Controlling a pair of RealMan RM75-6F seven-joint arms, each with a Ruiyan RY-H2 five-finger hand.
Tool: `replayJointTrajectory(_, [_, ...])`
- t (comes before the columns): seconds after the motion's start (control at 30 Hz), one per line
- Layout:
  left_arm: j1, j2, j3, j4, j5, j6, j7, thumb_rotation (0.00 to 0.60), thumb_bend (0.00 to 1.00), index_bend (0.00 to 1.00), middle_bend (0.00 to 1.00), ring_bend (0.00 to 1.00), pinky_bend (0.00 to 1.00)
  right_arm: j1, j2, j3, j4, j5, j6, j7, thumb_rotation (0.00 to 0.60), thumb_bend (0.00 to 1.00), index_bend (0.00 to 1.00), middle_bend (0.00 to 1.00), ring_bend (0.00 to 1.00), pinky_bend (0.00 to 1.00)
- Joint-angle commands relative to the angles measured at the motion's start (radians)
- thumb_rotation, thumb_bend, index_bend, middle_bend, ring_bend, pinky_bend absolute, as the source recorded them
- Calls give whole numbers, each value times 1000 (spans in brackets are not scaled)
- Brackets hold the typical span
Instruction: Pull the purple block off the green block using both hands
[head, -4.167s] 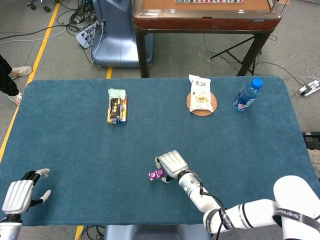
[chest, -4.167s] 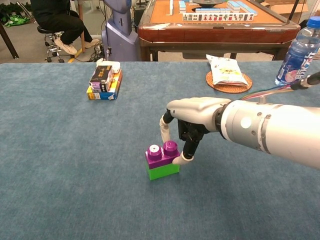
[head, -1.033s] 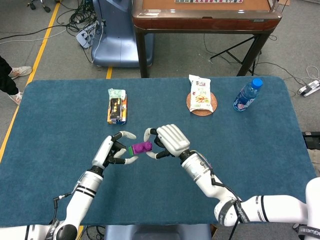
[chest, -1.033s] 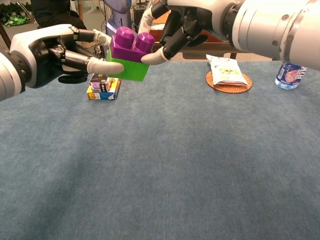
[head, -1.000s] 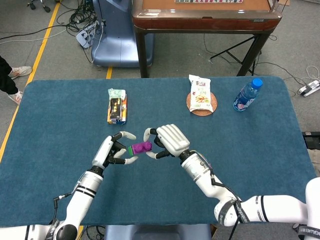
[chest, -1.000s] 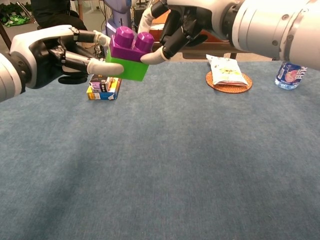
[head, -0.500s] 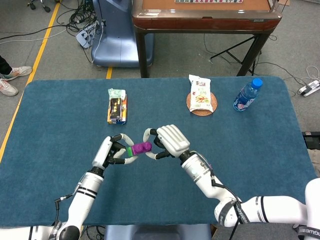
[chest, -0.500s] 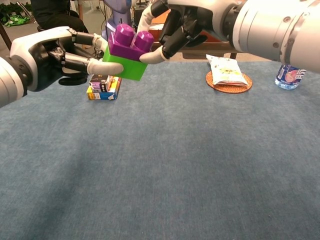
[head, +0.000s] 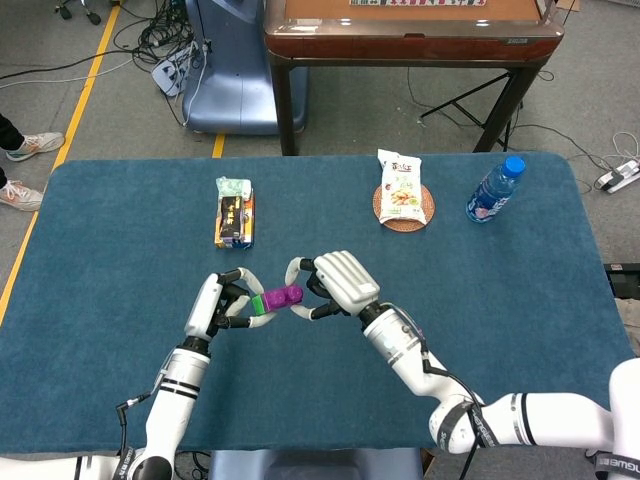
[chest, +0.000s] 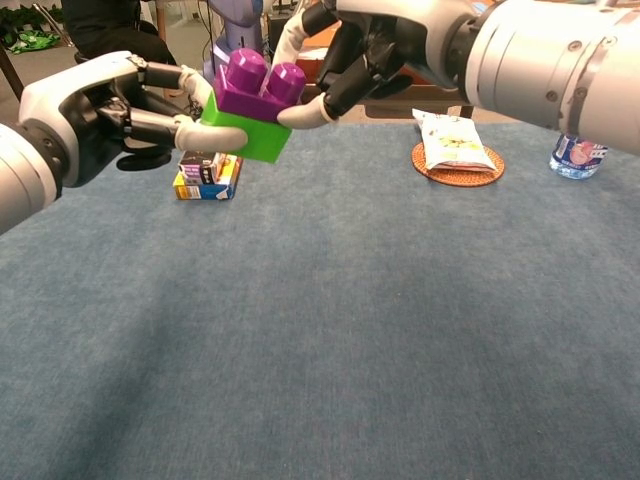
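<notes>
The purple block sits joined on top of the green block, both lifted above the blue table. My left hand grips the green block from the left, fingers wrapped above and below it. My right hand pinches the purple block from the right between thumb and a finger. The pair is tilted, its right end lower in the chest view.
A stack of small boxes lies at the back left of the blue table. A snack bag rests on a round coaster, and a water bottle stands at the back right. Behind the table stands a wooden table.
Both hands have shifted the joined blocks slightly left, and the pair has tilted a little more. The blocks are still joined.
</notes>
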Motion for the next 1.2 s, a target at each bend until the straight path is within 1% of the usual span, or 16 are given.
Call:
replayJointTrajectory(0.03, [2,0,3,2,-2,-5,2,600,112,900,1000,1000,1000,-7,4,2,-1,-13,-1,16,600,407,618,1000,1000,1000])
replayJointTrajectory(0.37, [11,-5,8,11,1,-14,7,600,112,904,1000,1000,1000,-26,21,1,-9,-39,2,42,600,407,620,1000,1000,1000])
replayJointTrajectory(0.6, [23,4,44,37,9,-27,35,600,112,903,1000,1000,1000,-59,33,-29,12,-59,32,26,600,406,620,1000,1000,1000])
replayJointTrajectory(0.73, [18,11,77,64,10,-50,88,600,112,900,1000,1000,1000,-84,25,-59,49,-62,65,-11,600,406,620,1000,1000,1000])
replayJointTrajectory(0.9, [3,-11,101,108,12,-69,150,600,112,884,1000,1000,1000,-107,-4,-98,117,-56,96,-77,600,406,620,1000,1000,1000])
replayJointTrajectory(1.07, [-16,-32,129,145,31,-86,221,600,112,858,1000,1000,1000,-116,-42,-133,191,-30,90,-145,600,401,620,1000,1000,1000])
replayJointTrajectory(1.17, [-26,-43,145,160,45,-92,265,600,112,825,1000,1000,1000,-120,-68,-145,233,-18,82,-170,600,374,619,1000,1000,1000])
replayJointTrajectory(1.2, [-29,-48,151,166,50,-92,283,600,112,809,1000,1000,1000,-122,-79,-149,249,-16,79,-173,600,347,611,1000,1000,1000])
